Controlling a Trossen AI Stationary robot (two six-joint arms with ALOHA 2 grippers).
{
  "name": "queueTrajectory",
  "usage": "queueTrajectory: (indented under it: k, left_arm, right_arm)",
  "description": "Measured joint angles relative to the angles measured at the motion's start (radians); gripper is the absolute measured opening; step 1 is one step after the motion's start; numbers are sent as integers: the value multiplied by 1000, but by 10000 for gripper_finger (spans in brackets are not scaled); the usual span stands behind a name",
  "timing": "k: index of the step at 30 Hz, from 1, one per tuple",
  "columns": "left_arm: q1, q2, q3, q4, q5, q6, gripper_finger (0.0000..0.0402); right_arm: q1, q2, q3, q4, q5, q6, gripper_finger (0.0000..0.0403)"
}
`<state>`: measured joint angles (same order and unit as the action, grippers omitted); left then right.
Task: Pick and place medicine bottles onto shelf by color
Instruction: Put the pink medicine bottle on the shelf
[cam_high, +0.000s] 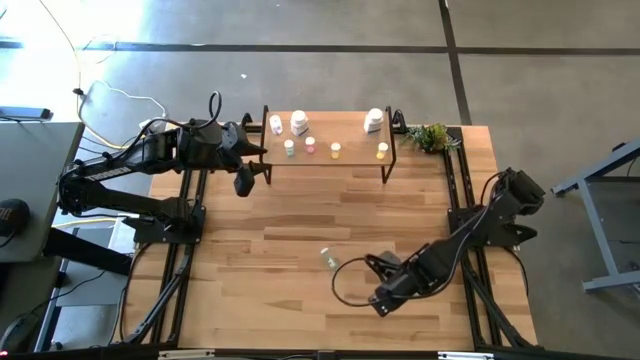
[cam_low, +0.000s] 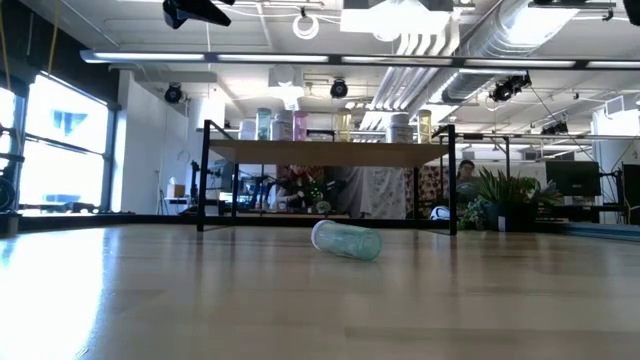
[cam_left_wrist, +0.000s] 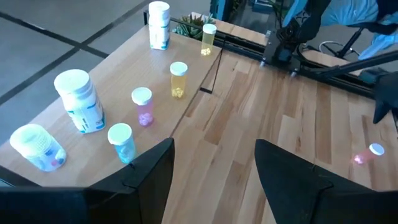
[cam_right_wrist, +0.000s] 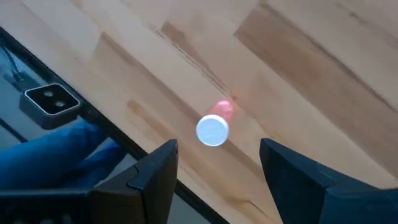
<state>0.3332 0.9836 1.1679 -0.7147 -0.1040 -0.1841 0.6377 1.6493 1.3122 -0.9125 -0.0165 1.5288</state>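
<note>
**Left arm.** The left gripper (cam_left_wrist: 212, 152) hovers off the left end of the shelf (cam_high: 345, 163), jaws apart and empty. Seven medicine bottles (cam_left_wrist: 142, 106) stand upright on the shelf.

**Task item.** One fallen bottle (cam_high: 328, 258) lies on its side on the table (cam_high: 260, 235), well clear of the shelf, at about 6 o'clock from its middle in the high view.

**Right arm.** The right gripper (cam_right_wrist: 214, 155) is well above the table and some way to the right of this bottle, jaws apart with nothing between them. The bottle lies at about 10 o'clock from the jaws. Its long axis runs roughly from 11 to 5 o'clock, white cap end away from the jaws.

**Judgement.** The right arm is much the nearer. Because the bottle sits nearly end-on, the jaws probably need to close across the body, not along it.
</note>
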Motion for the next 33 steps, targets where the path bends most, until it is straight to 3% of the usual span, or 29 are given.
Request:
queueTrajectory:
  k: [8, 33]
  left_arm:
    - [0, 0, 0, -2, 0, -25, 213]
    - [0, 0, 0, -52, -12, -50, 213]
  right_arm:
    - [16, 0, -124, 204, -5, 38, 218]
    - [18, 129, -150, 293, -63, 31, 217]
